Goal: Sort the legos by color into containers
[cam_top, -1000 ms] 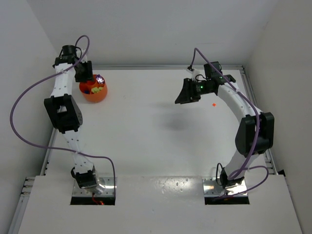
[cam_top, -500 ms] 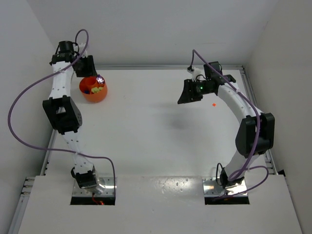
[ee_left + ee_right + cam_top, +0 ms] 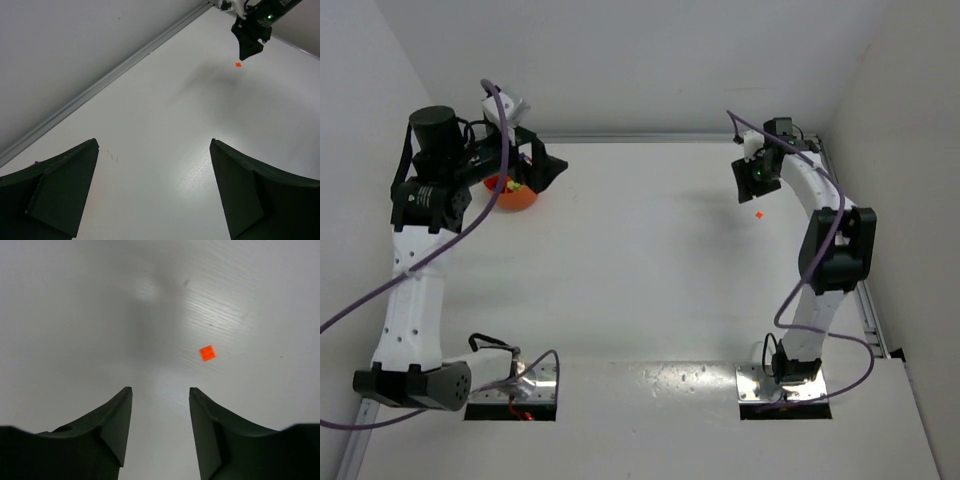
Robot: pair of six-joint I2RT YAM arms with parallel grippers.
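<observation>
One tiny orange lego (image 3: 758, 214) lies on the white table at the back right, also seen as the orange lego (image 3: 207, 353) and the orange lego (image 3: 238, 64). My right gripper (image 3: 752, 180) hovers just behind it. In the right wrist view the right gripper (image 3: 160, 390) is open, nothing between its fingers, with the brick ahead and slightly right of the gap. The orange bowl (image 3: 518, 199), a container, sits at the back left, half hidden by my raised left gripper (image 3: 545, 170). The left gripper (image 3: 153, 145) is wide open and empty.
A metal rail (image 3: 650, 138) runs along the table's back edge at the wall, and another rail (image 3: 865, 300) along the right side. The right arm's dark gripper (image 3: 252, 35) shows far off in the left wrist view. Purple cables loop off both arms.
The left arm has lifted away from the bowl, swung to face right and opened its jaws wide. The right gripper has moved right and back, ending close to the orange lego.
</observation>
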